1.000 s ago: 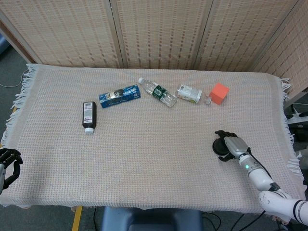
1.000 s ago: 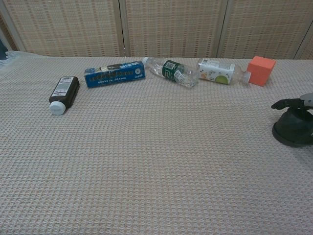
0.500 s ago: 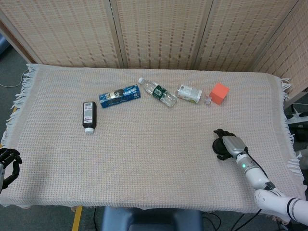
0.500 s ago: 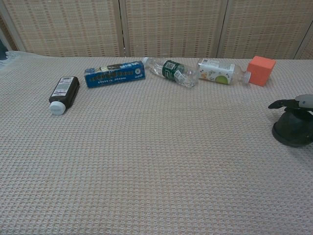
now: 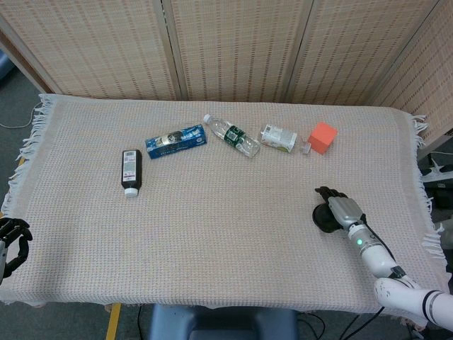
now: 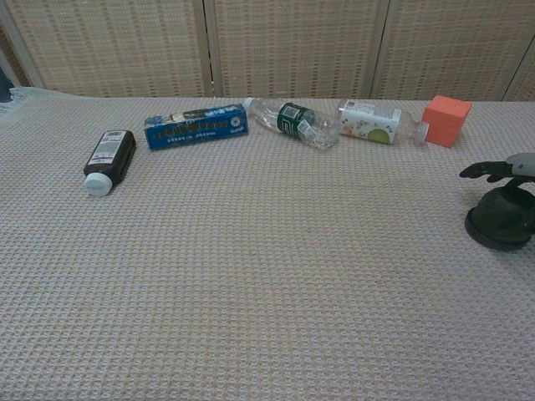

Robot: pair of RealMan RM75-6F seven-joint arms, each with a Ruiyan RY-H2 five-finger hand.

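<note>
desk (image 5: 226, 234): carries everything, with a screen (image 5: 233, 42) standing behind its far edge.
far row, left to right: flat bottle (image 5: 131, 170), box (image 5: 175, 141), water bottle (image 5: 231, 134), drink bottle (image 5: 279, 137), cube (image 5: 322, 137).
flat bottle: lies nearer the front than the rest of the row, left of the box.
cube: just beside the drink bottle's cap end.
round object (image 6: 500, 224): near the desk's right side, well in front of the cube.
right hand (image 5: 341, 210): over the round object.
left hand (image 5: 13, 237): at the desk's front left corner.
</note>
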